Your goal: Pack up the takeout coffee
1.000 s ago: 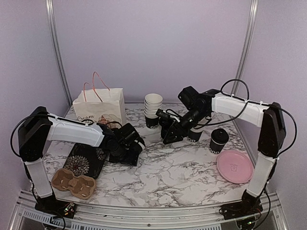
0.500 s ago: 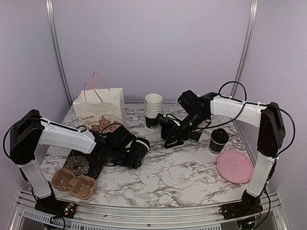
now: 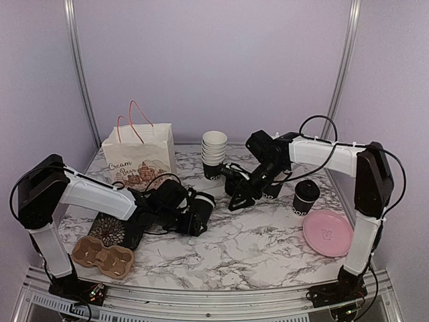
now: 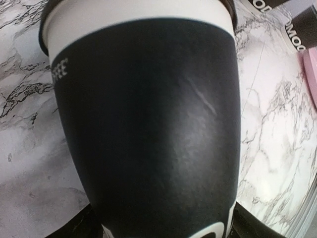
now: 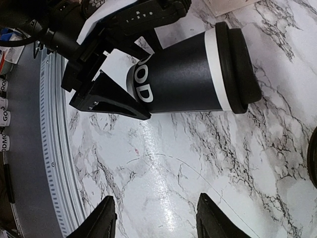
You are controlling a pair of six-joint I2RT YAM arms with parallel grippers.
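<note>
Over the marble table [image 3: 255, 248], left of centre, the left gripper [image 3: 188, 213] is clamping a tipped coffee cup [image 3: 201, 213], likely light and crushable, best held mid-wall, while the right gripper [image 5: 158, 223] is gaping empty.

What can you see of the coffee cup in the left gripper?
The coffee cup is black paper with a white band under its black plastic lid and white lettering near the base. The lid is on. It lies tipped on its side, lid pointing away from the left gripper, which clamps its base end. It is low over the marble table; whether it touches cannot be told. A faint scuff marks its wall.
</note>
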